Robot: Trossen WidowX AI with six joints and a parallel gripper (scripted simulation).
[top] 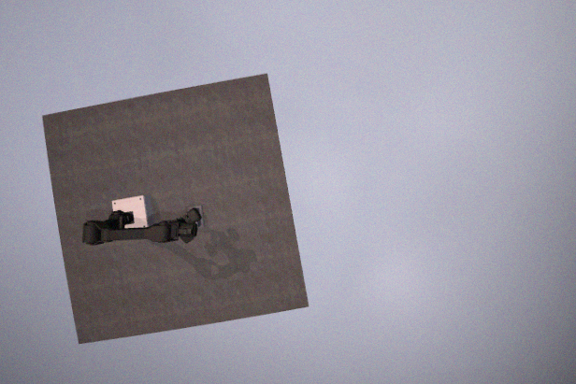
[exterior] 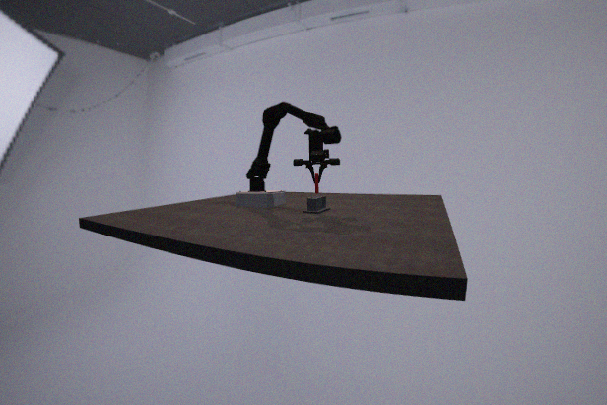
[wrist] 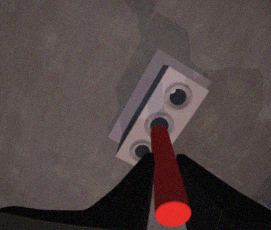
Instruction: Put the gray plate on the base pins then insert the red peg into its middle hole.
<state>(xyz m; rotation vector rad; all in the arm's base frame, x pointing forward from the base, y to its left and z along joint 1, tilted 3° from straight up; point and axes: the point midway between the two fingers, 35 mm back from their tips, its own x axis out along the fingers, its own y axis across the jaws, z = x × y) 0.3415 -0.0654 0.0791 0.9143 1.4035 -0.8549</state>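
Note:
The gripper (exterior: pixel 316 180) (wrist: pixel 166 158) is shut on the red peg (exterior: pixel 316 188) (wrist: pixel 169 175). The peg stands nearly upright, and its lower end lines up with the middle hole of the gray plate (wrist: pixel 174 76) (exterior: pixel 316 204) in the wrist view. Whether the tip is just above the hole or slightly inside it I cannot tell; most of the peg is above the plate. The plate lies flat over the base (wrist: pixel 155 67) (exterior: pixel 309 212), whose wider slab shows along its edge. The pins cannot be made out clearly in the outer holes. In the top view the arm hides the peg and fingertips.
The arm's white mounting block (top: pixel 136 209) (exterior: pixel 256 199) stands on the brown table (top: pixel 178 139) (exterior: pixel 384 245), to the left of the plate and base. The arm reaches over from it. The arm's shadow falls on the table beside the base.

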